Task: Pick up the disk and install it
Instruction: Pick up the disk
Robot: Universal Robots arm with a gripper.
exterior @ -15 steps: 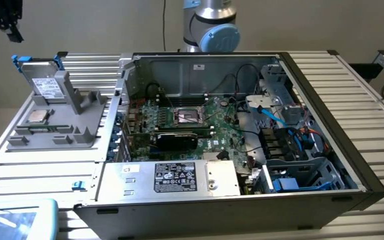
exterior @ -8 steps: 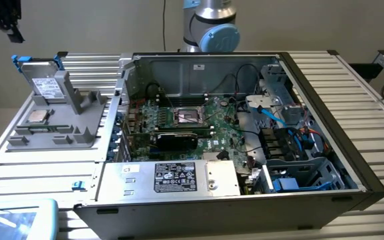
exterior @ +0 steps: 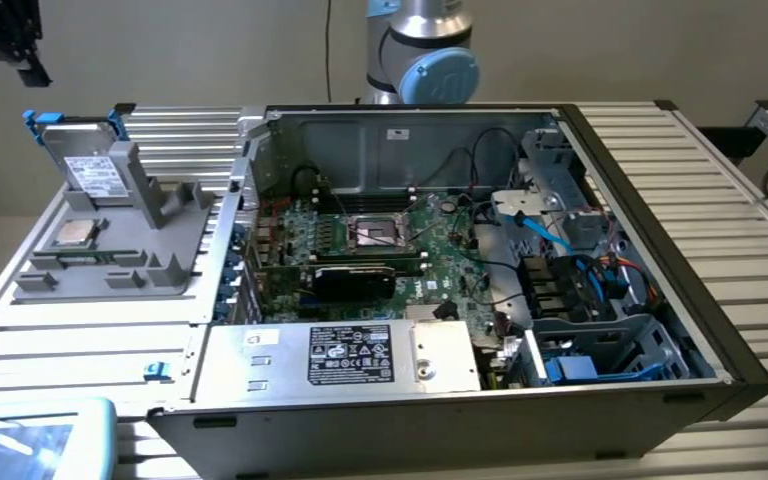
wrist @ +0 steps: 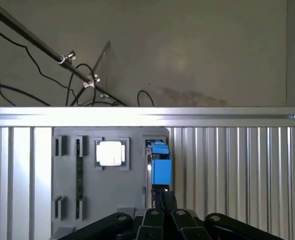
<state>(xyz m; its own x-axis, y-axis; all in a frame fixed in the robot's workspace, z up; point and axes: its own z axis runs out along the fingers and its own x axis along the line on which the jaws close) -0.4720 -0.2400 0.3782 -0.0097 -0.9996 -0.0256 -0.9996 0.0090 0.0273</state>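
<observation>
The disk (exterior: 92,170), silver with a white label and a blue bracket at its top corners, stands upright in a slot of the grey holder (exterior: 104,265) on the exterior view's left. In the wrist view the disk (wrist: 160,167) shows edge-on as a blue strip. My gripper (exterior: 4,40) hangs high above and beyond the holder. Its black fingers are shut together with nothing between them, and the gripper (wrist: 163,197) lines up just short of the disk's edge.
A square silver processor chip (wrist: 110,153) lies in the holder beside the disk. The open computer case (exterior: 651,200) fills the middle, with a motherboard (exterior: 384,240), a silver box with a black label (exterior: 351,355) and a bay with blue parts (exterior: 598,345). The arm's base (exterior: 418,60) stands behind it.
</observation>
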